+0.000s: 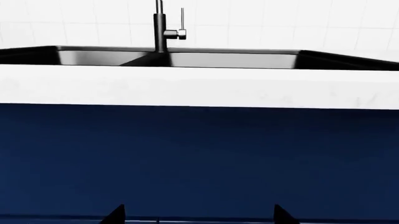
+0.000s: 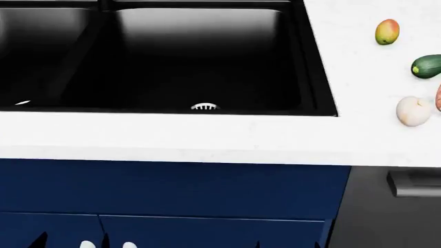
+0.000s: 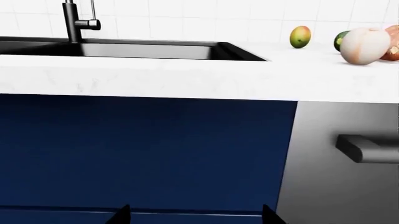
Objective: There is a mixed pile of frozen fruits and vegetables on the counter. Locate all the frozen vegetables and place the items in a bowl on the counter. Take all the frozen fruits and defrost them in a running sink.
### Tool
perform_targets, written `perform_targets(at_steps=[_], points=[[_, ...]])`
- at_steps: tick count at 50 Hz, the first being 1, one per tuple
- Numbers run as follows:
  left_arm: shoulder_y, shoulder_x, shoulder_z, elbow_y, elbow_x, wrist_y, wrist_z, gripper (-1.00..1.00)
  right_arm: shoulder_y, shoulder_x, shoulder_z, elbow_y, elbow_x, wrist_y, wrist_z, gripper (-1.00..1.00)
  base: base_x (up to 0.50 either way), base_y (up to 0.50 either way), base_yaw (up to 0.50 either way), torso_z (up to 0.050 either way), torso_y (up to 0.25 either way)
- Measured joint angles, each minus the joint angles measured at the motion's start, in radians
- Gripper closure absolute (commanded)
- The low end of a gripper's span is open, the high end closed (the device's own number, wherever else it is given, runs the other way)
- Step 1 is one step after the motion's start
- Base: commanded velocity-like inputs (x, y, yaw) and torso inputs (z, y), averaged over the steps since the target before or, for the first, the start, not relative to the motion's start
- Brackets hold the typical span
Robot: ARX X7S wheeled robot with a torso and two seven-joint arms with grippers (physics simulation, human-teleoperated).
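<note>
a robot faces the white stone surface (image 2: 206,137) with both arms low in front of the dark blue cabinet fronts (image 2: 172,188), the black double-basin sink (image 2: 206,57) straight ahead and dry, its faucet (image 1: 160,28) upright at the far edge.

the left tool (image 1: 198,214) and the right tool (image 3: 196,214) show only as two dark fingertips each at the edge of their wrist views, spread apart with nothing between them, so both read as released and empty.

the pile lies to the right of the sink: the small yellow-green and red mango (image 2: 387,31) stands farthest back, its long axis roughly upright in the head view; the green zucchini (image 2: 427,66) is cut off by the frame's right edge; a pale round item (image 2: 413,110) sits nearest the front edge, with an orange-red sliver, perhaps the sweet potato (image 2: 438,97), just beside it. the bowl is not in view.

everything to be sorted lies up and to the right of both tools, so the right arm looks the nearer one, and it would have to rise above the surface's edge first. nothing has been moved yet, judging by the empty sink.

no brands, labels or writing can be read. a metal appliance front with a dark handle (image 2: 412,182) sits below the pile.
</note>
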Motion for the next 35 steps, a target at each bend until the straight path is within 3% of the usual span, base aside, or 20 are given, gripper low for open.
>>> perform_targets(at_steps=[25,35], points=[[-0.003,-0.035,0.036,0.001,-0.033,-0.012,-0.047,-1.00,0.006,0.030,-0.033,-0.001,0.038,0.018,0.047,-1.00,0.00,-0.17,0.00,0.000,0.000],[-0.006,-0.045,0.050,0.002,-0.042,-0.012,-0.064,-1.00,0.008,0.040,-0.044,-0.002,0.053,0.021,0.061,-1.00,0.00,-0.37,0.00,0.000,0.000]])
